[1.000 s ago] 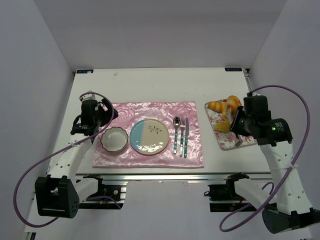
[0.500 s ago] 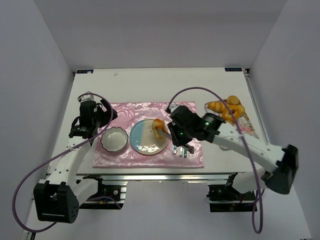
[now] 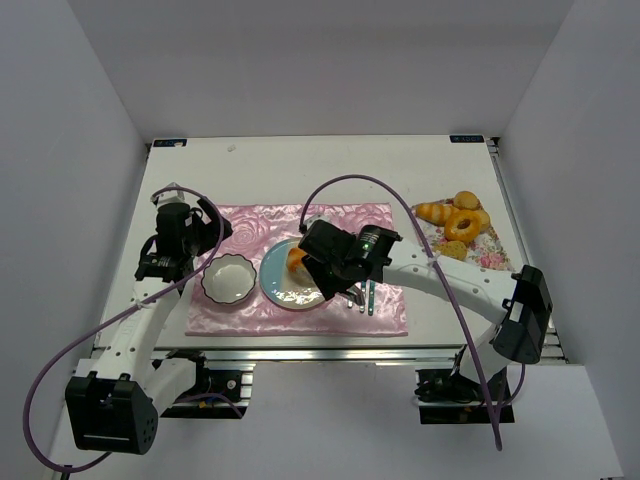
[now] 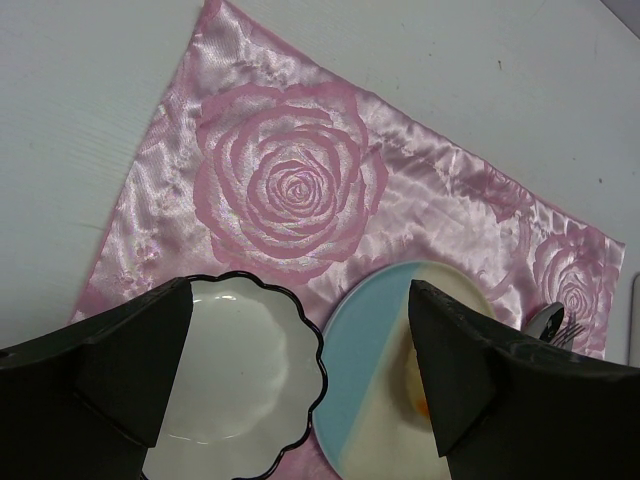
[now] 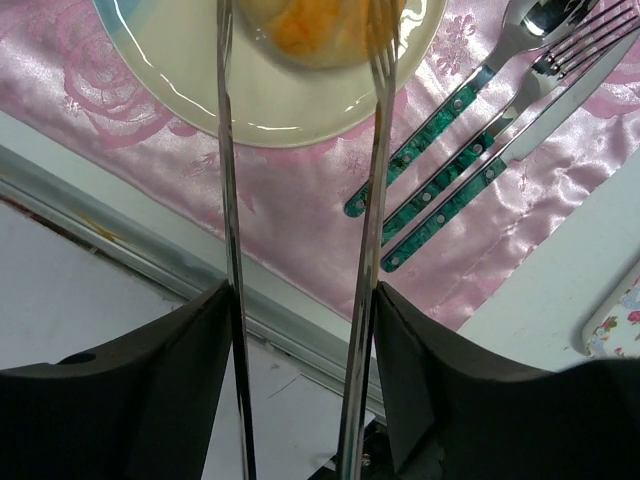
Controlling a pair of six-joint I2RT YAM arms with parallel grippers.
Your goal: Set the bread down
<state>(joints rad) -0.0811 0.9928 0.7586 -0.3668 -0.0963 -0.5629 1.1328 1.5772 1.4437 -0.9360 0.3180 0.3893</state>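
The bread roll (image 5: 310, 25) lies on the two-tone plate (image 5: 300, 105), toward its twelve o'clock from above, apparently its intended spot; the right gripper (image 5: 300, 45) straddles it, tines parted, gripping nothing, a gap the top view hides; the left gripper (image 4: 300, 300) gapes empty behind the scalloped bowl (image 4: 230, 370).
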